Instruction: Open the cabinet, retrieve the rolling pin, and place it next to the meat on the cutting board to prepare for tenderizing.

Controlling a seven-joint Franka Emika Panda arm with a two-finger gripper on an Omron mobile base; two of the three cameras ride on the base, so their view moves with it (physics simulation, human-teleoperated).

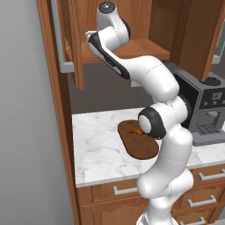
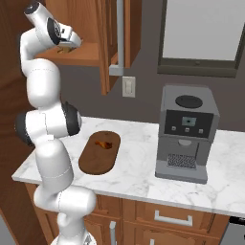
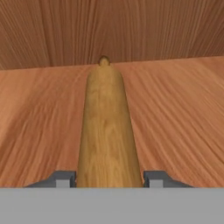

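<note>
The cabinet [image 1: 74, 44] stands with its doors open, and my arm reaches up onto its lower shelf [image 2: 81, 53]. The rolling pin [image 3: 108, 127], light wood with a small knob at its far end, lies lengthwise on that shelf. My gripper [image 3: 109, 179] straddles its near end, with both fingertips [image 3: 64, 178] pressed against its sides. In the right base view the hand [image 2: 72, 39] sits just above the rolling pin [image 2: 62, 49]. Below on the counter lies the dark cutting board [image 1: 137, 139] [image 2: 99, 152] with the small orange-brown meat [image 1: 137, 130] [image 2: 102, 143] near its far end.
A grey coffee machine [image 1: 206, 110] [image 2: 186, 134] stands on the marble counter [image 1: 96, 149] to the right of the board. An open cabinet door [image 2: 119, 38] with a silver bar handle hangs beside my hand. Wooden drawers [image 1: 127, 190] run below the counter.
</note>
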